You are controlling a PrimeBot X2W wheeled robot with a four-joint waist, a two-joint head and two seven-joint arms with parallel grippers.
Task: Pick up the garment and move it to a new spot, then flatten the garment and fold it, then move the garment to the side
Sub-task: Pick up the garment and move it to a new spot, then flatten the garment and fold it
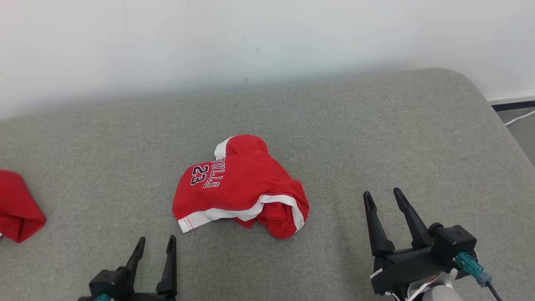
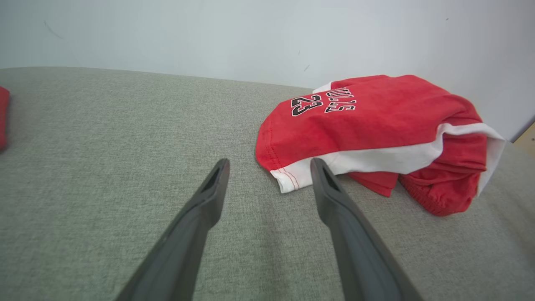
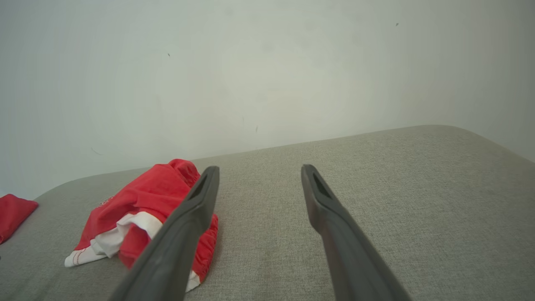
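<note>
Grey cloth covers the big soft cushion (image 1: 376,138), and a plain white wall (image 1: 267,37) stands behind it. A red garment (image 1: 238,188) lies near the middle of the cushion. It is all bunched up, with white trim showing and a number on top. It is not flat, and it is not folded.

The left end effector (image 1: 156,239) sits low, near the garment's white corner but not touching it. Its two fingers are apart, with nothing between them. The right end effector (image 1: 382,193) is off to the other side, well apart from the garment. Its fingers are apart too, and it holds nothing.

Another red cloth (image 1: 16,205) lies far off at the left edge of the cushion.

I think the garment needs a good grab next, and a few things could go wrong. The garment is in a heap, so the fingers may pinch just one thin layer. Then it would hang in a lump and not open up. If the fingers come in too flat, they may push the garment along and never catch it. If they press too deep, they may snag the grey cloth under it. The red parts tucked under the white trim could stay twisted, and then the fold would come out lumpy.
</note>
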